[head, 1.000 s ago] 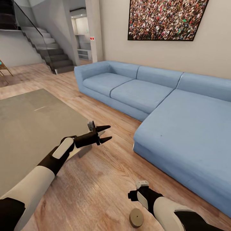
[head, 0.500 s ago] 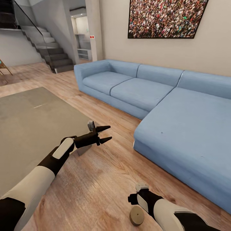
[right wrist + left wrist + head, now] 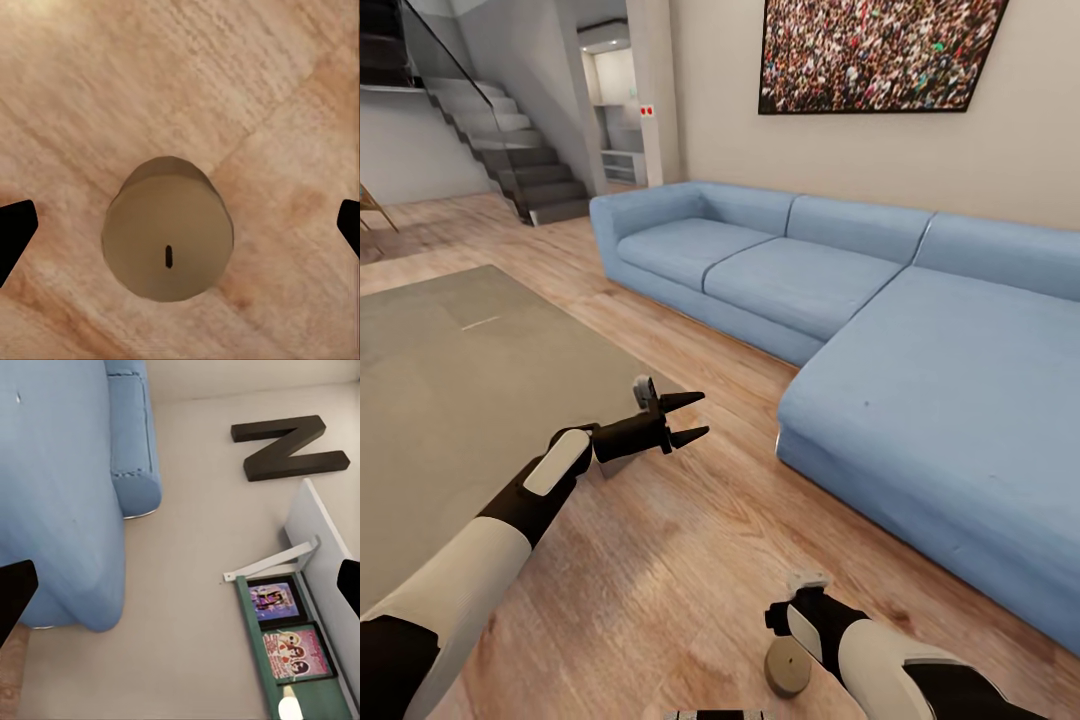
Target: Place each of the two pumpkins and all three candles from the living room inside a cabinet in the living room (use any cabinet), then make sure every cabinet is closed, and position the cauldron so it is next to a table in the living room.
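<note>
Right wrist view: open right gripper [image 3: 180, 225] hangs above upright candle [image 3: 168, 229]; an off-centre descent could topple it. Left gripper [image 3: 688, 418] is open.

One candle [image 3: 787, 667] at 6 o'clock on floor; one sofa [image 3: 880, 330]; one table; one wall picture [image 3: 875, 55]; two grippers.
</note>
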### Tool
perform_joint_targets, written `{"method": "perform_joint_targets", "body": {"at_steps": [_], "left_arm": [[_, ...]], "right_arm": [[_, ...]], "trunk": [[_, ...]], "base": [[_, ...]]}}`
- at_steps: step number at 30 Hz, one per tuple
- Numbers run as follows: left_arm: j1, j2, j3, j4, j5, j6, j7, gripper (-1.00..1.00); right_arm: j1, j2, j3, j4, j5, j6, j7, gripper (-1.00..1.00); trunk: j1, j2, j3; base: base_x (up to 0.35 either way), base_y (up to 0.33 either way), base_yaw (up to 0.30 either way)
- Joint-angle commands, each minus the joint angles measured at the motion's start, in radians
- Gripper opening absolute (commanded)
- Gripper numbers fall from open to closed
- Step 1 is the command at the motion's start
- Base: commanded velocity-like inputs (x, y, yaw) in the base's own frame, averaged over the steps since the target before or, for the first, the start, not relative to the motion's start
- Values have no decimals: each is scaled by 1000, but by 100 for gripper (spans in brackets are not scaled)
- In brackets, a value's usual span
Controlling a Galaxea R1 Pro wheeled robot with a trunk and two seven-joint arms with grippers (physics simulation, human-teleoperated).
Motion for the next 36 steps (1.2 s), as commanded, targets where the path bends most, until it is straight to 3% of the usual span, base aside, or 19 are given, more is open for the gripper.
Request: {"method": "perform_joint_targets", "body": {"at_steps": [1,16,34,36], "left_arm": [[0,0,0,0,1,0,0,100],[0,0,0,1,1,0,0,100],[0,0,0,1,2,0,0,100],[12,1,-7,6,-3,-12,3,100]], "right_arm": [[0,0,0,0,0,0,-16,100],[0,3,0,-2,0,-3,-32,100],[0,3,0,3,0,-3,-25,100],[-3,-8,0,-9,-4,8,-14,100]], "trunk": [[4,-7,-3],[61,-111,-50],[69,-115,-120],[69,-115,-120]], "base": [[0,0,0],[0,0,0],[0,0,0],[0,0,0]]}}
